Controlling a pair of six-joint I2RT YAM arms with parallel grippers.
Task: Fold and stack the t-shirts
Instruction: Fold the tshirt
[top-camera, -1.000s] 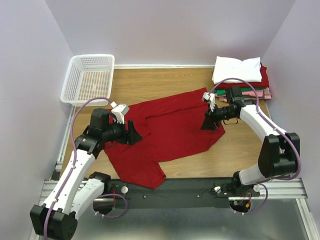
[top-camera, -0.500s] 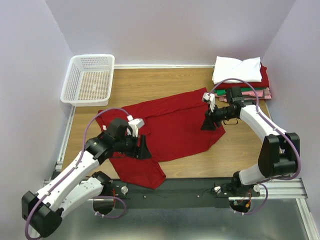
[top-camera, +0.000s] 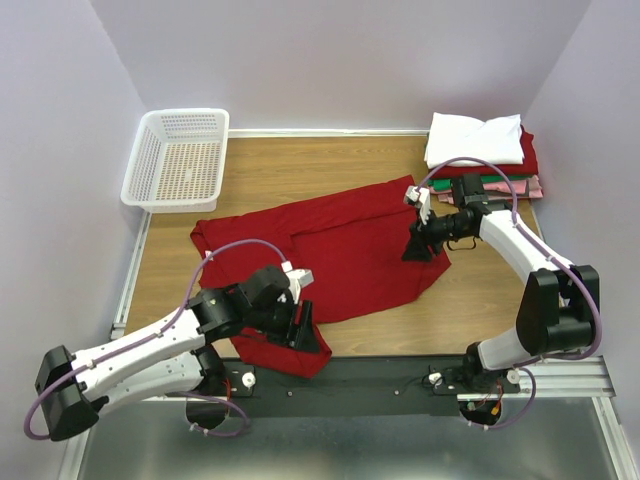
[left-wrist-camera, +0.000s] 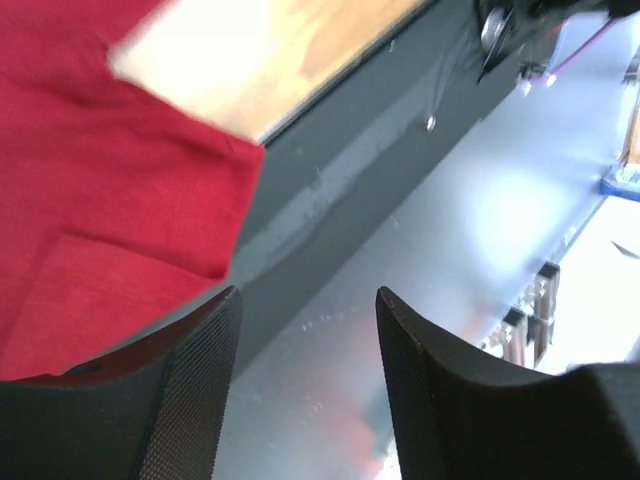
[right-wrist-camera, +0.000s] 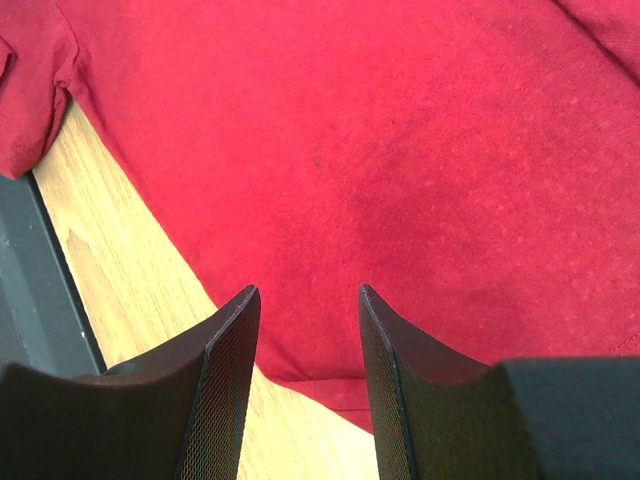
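Observation:
A large dark red t-shirt (top-camera: 340, 250) lies spread and rumpled across the middle of the wooden table (top-camera: 300, 170). At the back right stands a stack of folded t-shirts (top-camera: 500, 170), white (top-camera: 475, 138) on top, then dark red, green and pink. My left gripper (top-camera: 306, 336) hovers over the shirt's near corner at the table's front edge. In the left wrist view this gripper (left-wrist-camera: 308, 295) is open and empty, the red cloth (left-wrist-camera: 100, 180) to its upper left. My right gripper (top-camera: 418, 246) stands open over the shirt's right hem (right-wrist-camera: 400, 150), nothing between its fingers (right-wrist-camera: 307, 292).
A white mesh basket (top-camera: 178, 157) sits at the back left corner. A dark metal rail (top-camera: 400, 375) runs along the table's near edge, with the arm bases on it. Purple walls close in the sides and back.
My left arm has swung from the shirt's left side down and to the right, to its near corner by the front edge. The right arm has not moved.

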